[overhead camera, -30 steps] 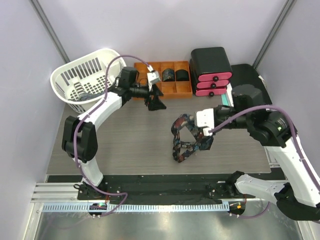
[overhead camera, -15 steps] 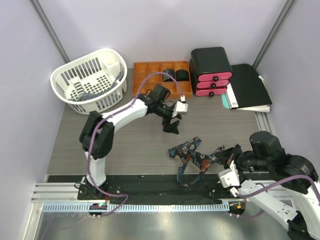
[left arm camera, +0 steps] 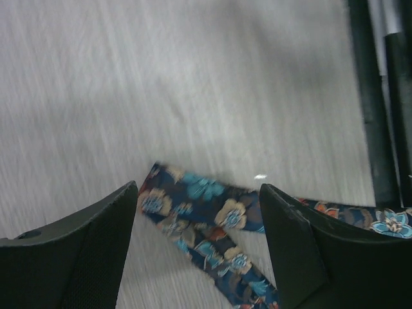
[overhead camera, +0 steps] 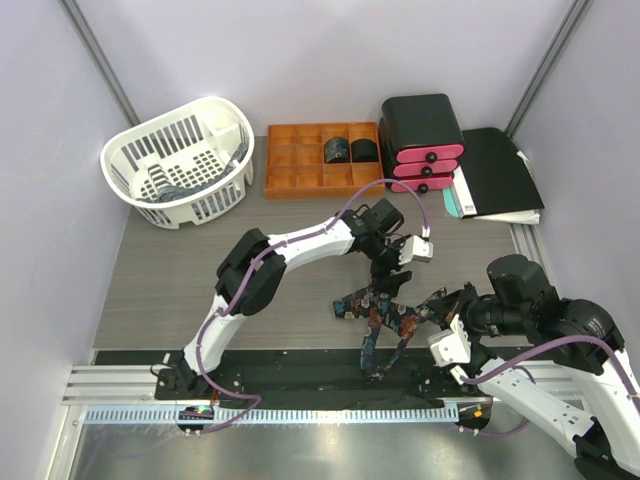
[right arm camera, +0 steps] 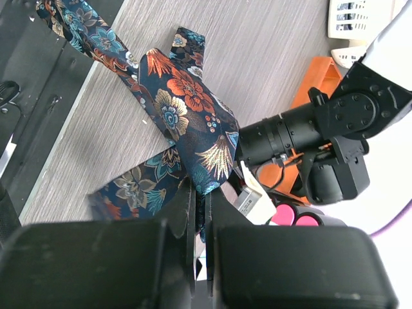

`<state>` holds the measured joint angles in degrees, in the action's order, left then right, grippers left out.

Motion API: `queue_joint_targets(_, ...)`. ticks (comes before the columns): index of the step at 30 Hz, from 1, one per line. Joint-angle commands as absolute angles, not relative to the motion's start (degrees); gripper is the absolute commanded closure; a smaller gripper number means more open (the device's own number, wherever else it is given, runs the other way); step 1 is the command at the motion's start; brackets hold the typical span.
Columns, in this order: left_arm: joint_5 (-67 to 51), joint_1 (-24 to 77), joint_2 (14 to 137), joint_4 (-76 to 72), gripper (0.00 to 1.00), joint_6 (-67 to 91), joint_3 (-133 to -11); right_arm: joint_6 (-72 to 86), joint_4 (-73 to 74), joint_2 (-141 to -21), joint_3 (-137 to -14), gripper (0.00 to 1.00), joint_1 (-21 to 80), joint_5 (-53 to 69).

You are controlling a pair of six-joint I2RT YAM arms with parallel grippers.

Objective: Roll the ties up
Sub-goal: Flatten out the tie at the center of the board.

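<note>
- Left gripper (overhead camera: 388,278) has swung from the far side by the orange tray (overhead camera: 300,180) toward the near right. It now hangs just over the far end of the tie (overhead camera: 380,318).
- Left claw is wide. In the left wrist view both fingers (left arm camera: 77,251) straddle the floral strip (left arm camera: 206,212), with bare table (left arm camera: 161,77) beyond. No contact yet, as far as I can tell.
- Right gripper (overhead camera: 443,303) has pulled back from mid-table to the near right. Its claw is pinched tight on one end of the tie, and the right wrist view shows the cloth (right arm camera: 183,96) coming out from between the closed fingers (right arm camera: 185,212).
- The tie was lifted in a loop a second ago. It is now down on the table at near centre-right, crossed over itself in a messy X, with one tail running onto the black strip at the near edge.
- It is not rolled at all, and looks folded and twisted.
- Two rolled ties (overhead camera: 350,150) sit in far compartments of the orange tray, so those look done.
- Meaning: this looks like the switch from carrying to laying out. The left claw seems lined up to take the free end so the strip can be pulled straight before rolling.
- Risk: the crossed layers may get grabbed together.
- White basket (overhead camera: 180,160) at far left holds something, too unclear to name.
</note>
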<state>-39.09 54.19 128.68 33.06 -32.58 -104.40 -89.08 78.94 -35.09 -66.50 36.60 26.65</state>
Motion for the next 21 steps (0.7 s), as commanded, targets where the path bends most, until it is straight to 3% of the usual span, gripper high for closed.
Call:
queue_joint_targets(1, -33.49, 52.65, 129.02, 30.67, 0.26, -24.27, -104.15, -89.74, 86.22, -34.45, -65.92, 0.99, 36.65, 26.72)
queue_joint_targets(6, -28.75, 52.39, 129.99, 33.22, 0.39, -22.76, -103.37, -89.56, 85.52, -34.98, -66.27, 0.99, 36.83, 24.79)
queue_joint_targets(11, -28.83, 50.28, 128.85, 32.17, 0.59, -18.20, -101.16, -88.16, 83.68, -35.07, -65.04, 0.99, 36.74, 23.12)
queue_joint_targets(14, -29.44, 48.43, 127.88, 31.38, 0.79, -13.99, -101.25, -87.01, 83.23, -35.24, -64.95, 0.99, 36.74, 21.71)
queue_joint_targets(15, -29.62, 46.69, 127.27, 31.29, 0.92, -12.84, -101.25, -86.84, 83.32, -35.33, -64.86, 0.99, 36.74, 20.49)
queue_joint_targets(16, -29.53, 45.63, 125.44, 30.85, 0.96, -11.53, -101.25, -86.66, 83.32, -35.42, -64.52, 0.99, 36.74, 19.17)
queue_joint_targets(21, -28.66, 34.03, 111.91, 21.46, 1.00, 5.16, -91.78, -82.35, 71.65, -34.63, -54.86, 0.99, 36.74, 1.53)
